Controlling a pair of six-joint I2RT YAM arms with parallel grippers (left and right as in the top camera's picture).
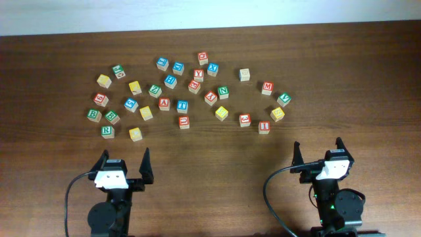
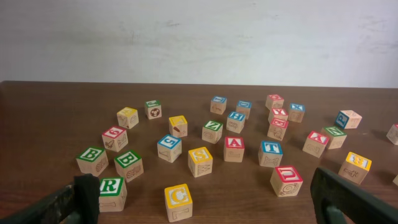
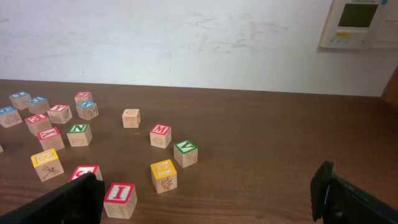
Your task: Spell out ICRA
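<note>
R cube (image 2: 112, 193), C cube (image 2: 178, 202) and A cube (image 2: 234, 149) show letters face-up.

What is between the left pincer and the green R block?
Only bare table lies between the left pincer and the R block, seen in the overhead view.

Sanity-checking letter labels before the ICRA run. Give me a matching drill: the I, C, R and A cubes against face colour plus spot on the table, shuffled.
Things:
1. I cube
2. C cube
3. R cube
4. A cube

Descriptions:
a. green face, front left corner of the spread, on the robot's side
b. red face, mid-spread, just left of the blue T cube
c. red face, front right of the spread
d. yellow face, front row, left half

Pairs: 1-c, 2-d, 3-a, 4-b
</note>
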